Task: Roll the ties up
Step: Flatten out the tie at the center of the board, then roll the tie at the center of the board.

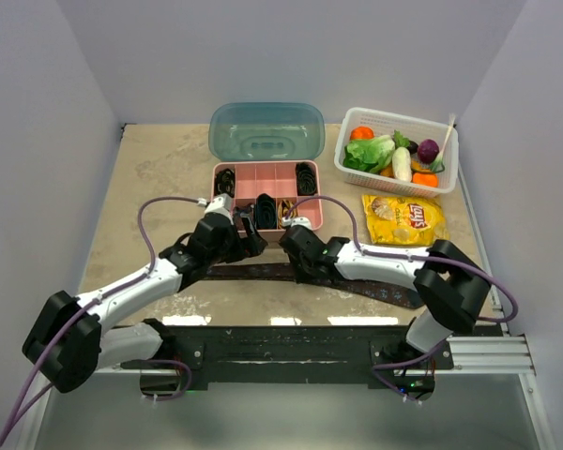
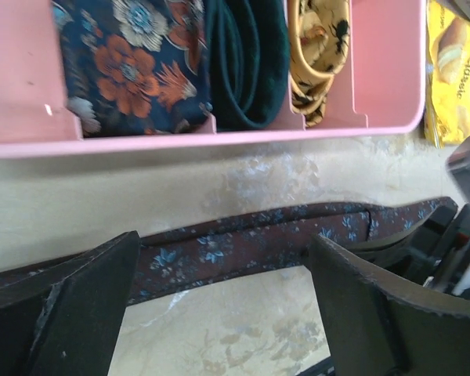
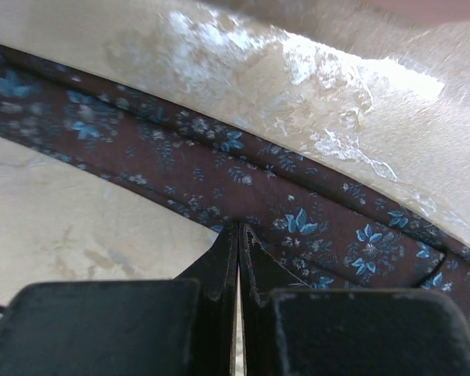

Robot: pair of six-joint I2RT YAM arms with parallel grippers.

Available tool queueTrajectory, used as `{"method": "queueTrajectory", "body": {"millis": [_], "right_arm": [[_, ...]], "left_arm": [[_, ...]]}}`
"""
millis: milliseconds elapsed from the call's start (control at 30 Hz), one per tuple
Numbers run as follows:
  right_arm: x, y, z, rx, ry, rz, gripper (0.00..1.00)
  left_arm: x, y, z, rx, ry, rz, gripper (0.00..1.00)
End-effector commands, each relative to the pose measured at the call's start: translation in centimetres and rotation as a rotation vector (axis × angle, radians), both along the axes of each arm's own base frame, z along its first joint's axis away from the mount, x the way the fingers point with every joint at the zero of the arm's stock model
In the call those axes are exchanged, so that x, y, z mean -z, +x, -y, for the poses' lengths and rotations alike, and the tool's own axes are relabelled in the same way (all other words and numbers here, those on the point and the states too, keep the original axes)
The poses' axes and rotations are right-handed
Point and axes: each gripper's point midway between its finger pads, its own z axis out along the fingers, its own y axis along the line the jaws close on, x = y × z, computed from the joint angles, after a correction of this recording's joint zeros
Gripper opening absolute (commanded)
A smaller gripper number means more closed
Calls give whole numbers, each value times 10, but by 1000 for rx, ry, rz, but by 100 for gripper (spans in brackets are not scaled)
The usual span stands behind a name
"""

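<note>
A dark brown-maroon tie [image 1: 263,272] with small blue flowers lies flat across the table in front of the pink box [image 1: 314,223]. My left gripper [image 1: 245,249] is open and low over it. In the left wrist view the tie [image 2: 243,247] runs between the two fingers [image 2: 70,305], which do not touch it. My right gripper [image 1: 304,264] is shut. In the right wrist view its tips [image 3: 239,229] rest at the near edge of the tie [image 3: 298,204], and table shows through the slit between them. Rolled ties fill part of the box: floral navy [image 2: 133,63], dark green [image 2: 247,63], gold [image 2: 321,55].
The box's teal lid [image 1: 267,131] stands open behind it. A white basket [image 1: 446,173] of toy vegetables sits at the back right. A yellow chips bag [image 1: 403,217] lies beside the box, close to the right arm. A black rail [image 1: 281,342] runs along the near edge.
</note>
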Motion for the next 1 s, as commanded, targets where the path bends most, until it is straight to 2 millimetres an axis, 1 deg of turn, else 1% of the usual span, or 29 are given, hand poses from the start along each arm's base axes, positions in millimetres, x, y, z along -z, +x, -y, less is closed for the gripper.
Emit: {"method": "queueTrajectory", "body": {"millis": [0,100,133,233,300,333,367,400,433,467,500,533,567,600,633,667,700,733,800,833,867,900,933,967], "right_arm": [[16,-6,6,6,-57,-45,0],[28,-18,23,27,-106,-92,0],[29,-20,27,33,-115,-95,0],[30,-32,44,48,-147,-118,0],[29,-39,62,75,-192,-131,0],[30,-42,69,87,-210,-136,0],[31,-43,83,138,-239,-152,0],[37,-50,95,166,-246,-196,0],[36,-51,99,187,-219,-221,0],[37,-48,107,232,-196,-240,0],[37,-50,111,242,-189,-251,0],[30,-47,111,253,-173,-229,0],[26,-47,116,267,-187,-225,0],[16,-38,112,269,-176,-192,0],[7,-33,110,273,-164,-169,0],[-1,-27,108,267,-155,-143,0],[-15,-16,100,256,-131,-96,0],[-23,-11,95,245,-110,-73,0],[-42,5,72,183,-32,-11,0],[-49,10,56,132,8,12,0],[-52,14,43,99,26,21,0],[-52,16,31,65,34,24,0],[-53,14,18,16,27,36,0],[-62,17,2,-18,43,56,0]], "left_arm": [[-16,15,-21,-49,46,43,95],[-19,20,-34,-73,33,45,95],[-20,21,-36,-79,28,45,95],[-22,29,-53,-117,33,49,96],[-20,29,-60,-120,41,40,96],[-21,32,-67,-139,41,39,96],[-21,33,-70,-143,42,38,96],[-20,32,-74,-143,51,34,96],[-20,35,-83,-166,61,31,95],[-20,35,-88,-177,67,28,95],[-19,33,-95,-185,80,25,95],[-18,35,-105,-213,87,21,95],[-17,33,-111,-228,93,11,95],[-18,32,-116,-239,95,14,95],[-16,32,-127,-272,99,5,95],[-13,28,-130,-278,97,-11,95],[-14,28,-136,-297,93,-12,95],[-7,24,-143,-316,81,-35,95],[-4,20,-143,-315,38,-50,95],[6,15,-150,-339,25,-75,95],[6,14,-147,-329,-13,-77,94],[10,11,-147,-329,-26,-89,94],[18,7,-153,-350,-37,-112,94],[22,2,-153,-348,-57,-139,94]]}}
